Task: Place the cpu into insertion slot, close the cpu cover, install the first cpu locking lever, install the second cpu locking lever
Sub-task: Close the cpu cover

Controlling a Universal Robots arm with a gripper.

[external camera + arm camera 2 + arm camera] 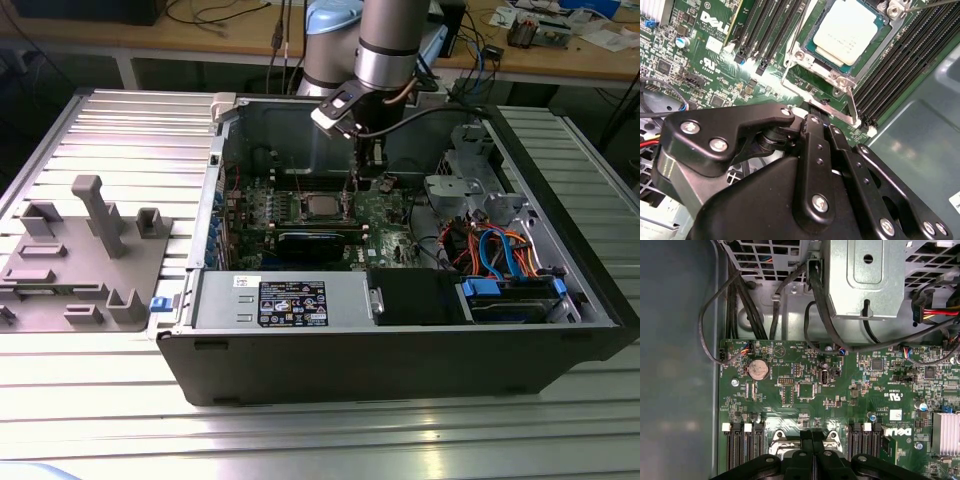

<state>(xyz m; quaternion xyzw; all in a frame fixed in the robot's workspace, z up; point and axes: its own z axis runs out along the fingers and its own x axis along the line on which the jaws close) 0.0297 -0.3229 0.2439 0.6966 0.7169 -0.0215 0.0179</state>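
Second wrist view: shows the fingers (pixel 812 145) drawn together, nothing plainly pinched between them; puts the gripper (pixel 821 120) low over the green board (pixel 715 75), tips just beside a corner of the cpu cover (pixel 840 80) and the end of a thin locking lever (pixel 854 105); cannot tell whether touching either. Finds the cpu (pixel 847 32) seated in the insertion slot (pixel 881 24), the cover seemingly lying flat round its edges; places all this, in the exterior view, deep inside the open computer case (pixel 400 360). Risks, by judgement: letting the springy lever slip off the narrow tips and snap back; scraping the black memory slots (pixel 900 65) alongside; pressing askew, straining the cover and so the chip beneath.
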